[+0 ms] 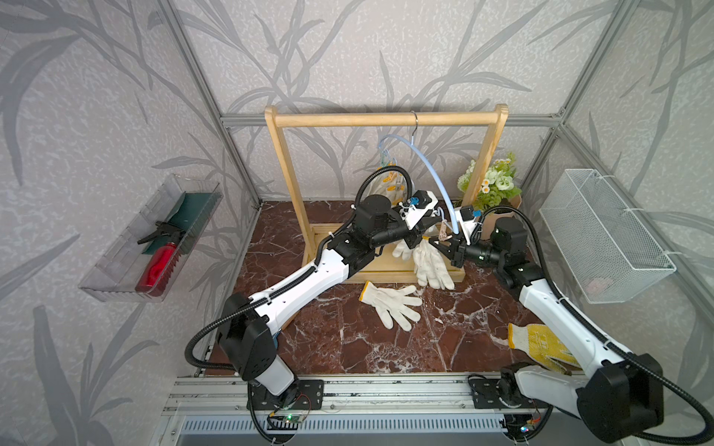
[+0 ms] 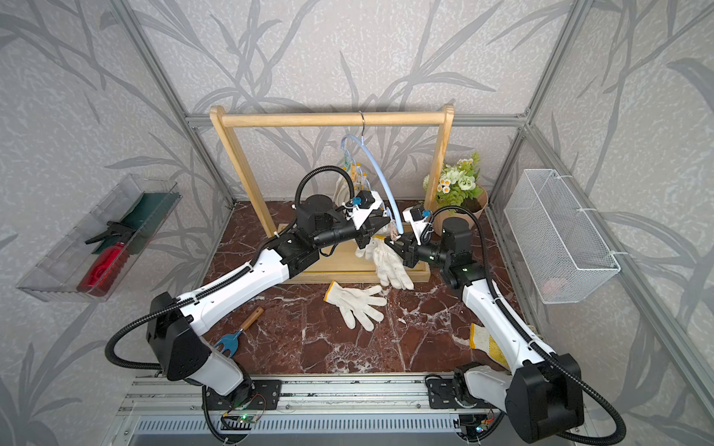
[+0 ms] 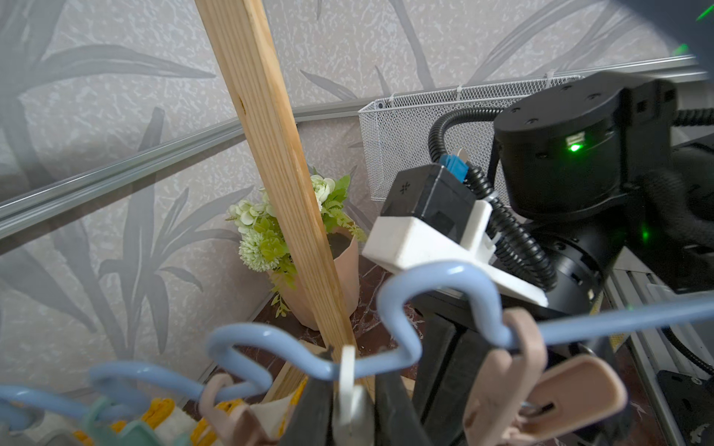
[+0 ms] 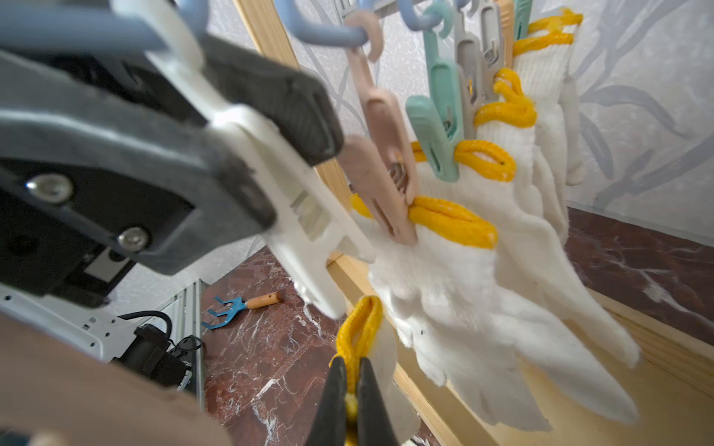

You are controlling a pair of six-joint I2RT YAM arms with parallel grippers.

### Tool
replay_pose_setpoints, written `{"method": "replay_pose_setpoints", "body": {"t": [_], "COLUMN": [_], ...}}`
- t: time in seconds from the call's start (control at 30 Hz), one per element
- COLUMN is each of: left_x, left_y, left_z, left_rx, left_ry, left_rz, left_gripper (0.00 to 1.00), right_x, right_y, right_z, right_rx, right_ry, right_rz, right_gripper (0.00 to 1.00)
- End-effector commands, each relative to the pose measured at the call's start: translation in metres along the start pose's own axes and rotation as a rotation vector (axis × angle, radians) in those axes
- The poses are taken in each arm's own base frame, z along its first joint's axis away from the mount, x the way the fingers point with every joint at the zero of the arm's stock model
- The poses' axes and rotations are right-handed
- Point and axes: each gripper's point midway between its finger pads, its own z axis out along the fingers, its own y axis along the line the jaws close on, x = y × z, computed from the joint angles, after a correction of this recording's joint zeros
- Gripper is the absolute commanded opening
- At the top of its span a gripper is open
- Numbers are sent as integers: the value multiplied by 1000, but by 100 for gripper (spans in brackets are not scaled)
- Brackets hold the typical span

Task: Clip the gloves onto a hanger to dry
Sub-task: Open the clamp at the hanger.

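- White knitted cotton work glove (image 4: pixel 388 347) with a yellow-trimmed cuff (image 4: pixel 357 328): hangs fingers-down over the base of the pale wooden rack (image 1: pixel 386 119), just under the hanger.
- Right gripper (image 4: pixel 351 390): jaws closed tight, pinching the yellow cuff edge of this glove from below.
- Left gripper (image 3: pixel 349 399): fingers pressed together on the handle end of a white plastic clip (image 4: pixel 309 239). The clip's mouth looks spread and sits just above the raised cuff.
- Light-blue wavy plastic hanger (image 1: pixel 432 166): hooked on the rack's top bar and tilted toward the arms.
- Clipped gloves (image 4: pixel 483 278): several matching ones hang by their cuffs from pink and green plastic clips (image 4: pixel 386 166).
- Loose glove (image 1: pixel 390 307): the same kind, lying flat on the red marble tabletop (image 1: pixel 347 340) in front of the rack.
- Handling, judged: light, limp and not slippery. The knit will sag and fold wherever it is unsupported.
- Best hold, judged: the rolled yellow cuff hem, which is the thickest and firmest part. It gives both pincer and clip something to bite.
- Caution, judged: leave some cuff free beside the fingertips so the clip closes on fabric, not on the jaws.
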Motion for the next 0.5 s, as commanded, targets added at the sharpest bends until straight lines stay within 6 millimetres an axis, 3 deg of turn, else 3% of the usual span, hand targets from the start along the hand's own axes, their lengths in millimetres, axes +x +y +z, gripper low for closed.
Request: {"method": "replay_pose_setpoints", "body": {"t": [0.0, 0.27, 0.47], "left_x": [-19, -19, -22], "left_y": [-14, -20, -17], "left_z": [-18, -27, -32], "left_rx": [67, 134, 150], "left_ry": [-10, -8, -17], "left_rz": [-9, -47, -69], "left_gripper": [0, 0, 0], "right_x": [-18, -34, -40], "right_y": [18, 23, 28], "right_z": [-2, 0, 1], "right_rx": [-159, -359, -416], "right_ry": [-53, -79, -69], "right_rz": [-82, -97, -104], "right_gripper": [0, 0, 0]}}
